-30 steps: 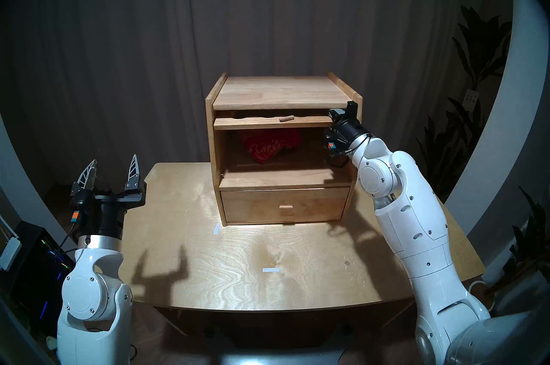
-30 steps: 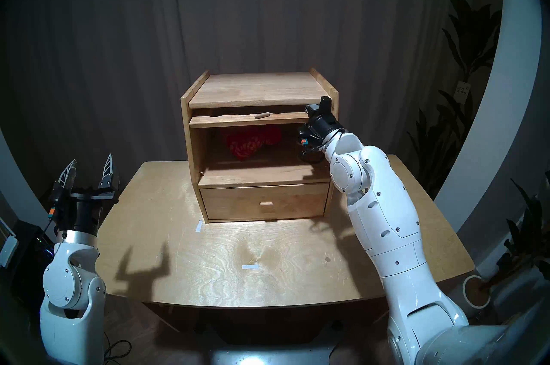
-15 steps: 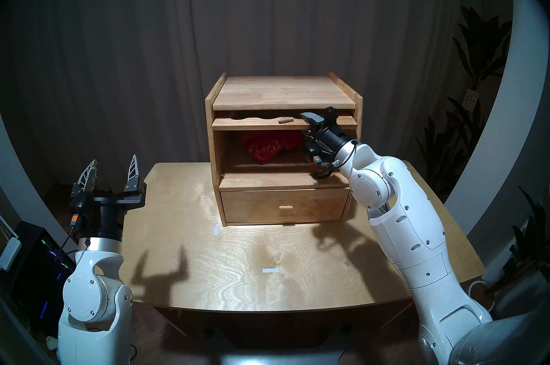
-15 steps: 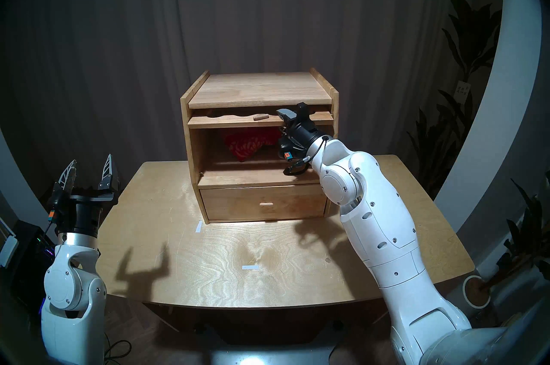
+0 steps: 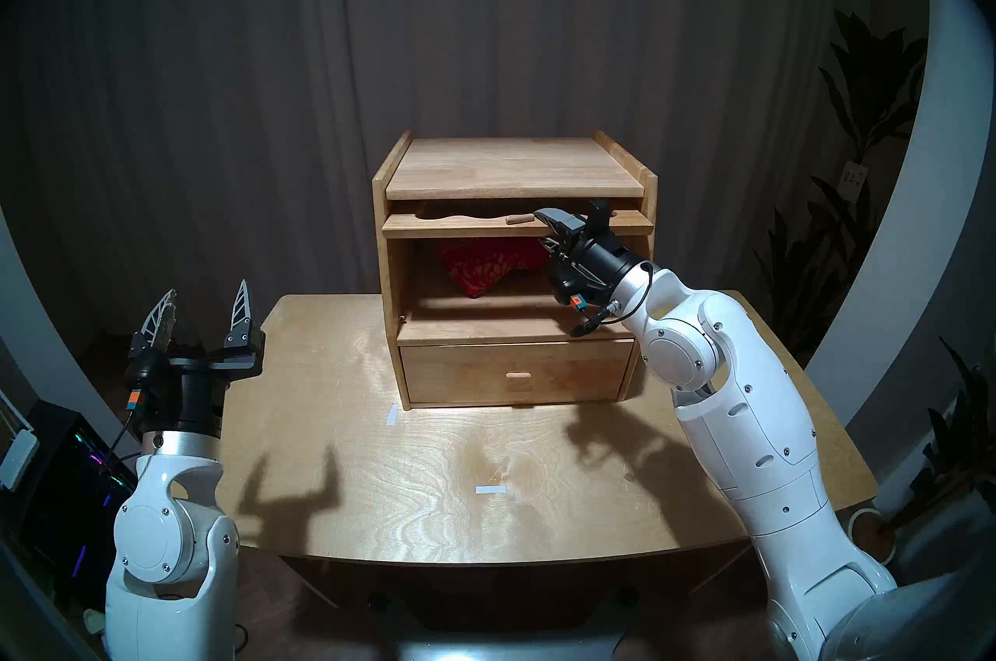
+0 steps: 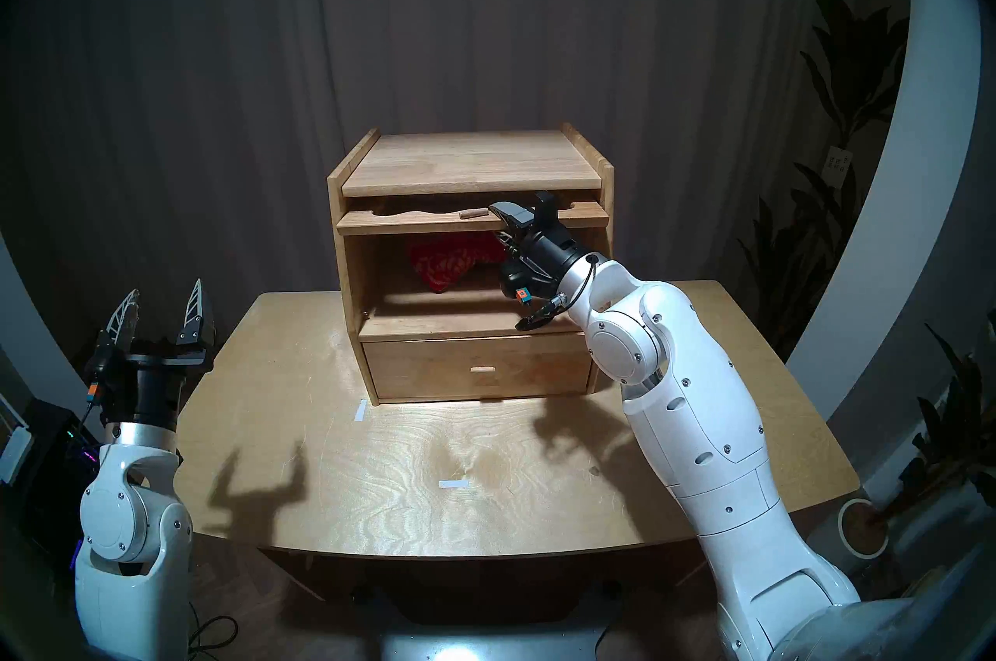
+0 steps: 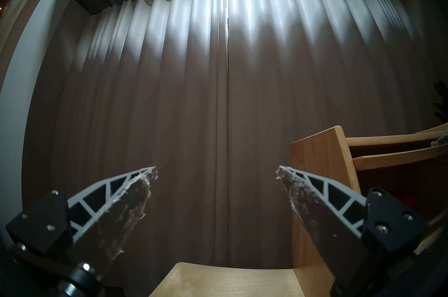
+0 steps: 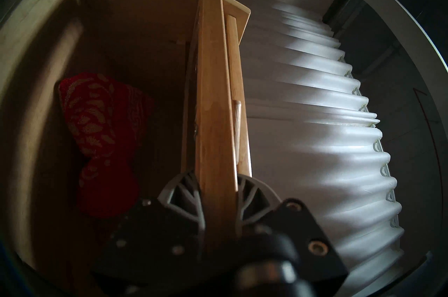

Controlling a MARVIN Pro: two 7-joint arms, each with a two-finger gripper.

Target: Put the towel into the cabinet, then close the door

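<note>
— What can't you see?
— The towel sits dim, deep inside the cabinet; your right arm hides its edge.
— And the claws?
— Your right gripper pinches the raised door. Your left gripper points up, spread wide.

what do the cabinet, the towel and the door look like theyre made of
Cabinet: light solid-looking wood with visible grain, smooth matte finish.
Towel: soft woven cloth, red with a pale pattern, bunched into folds.
Door: the same pale wood, smooth on its edge; its window is not clear from here.
</note>
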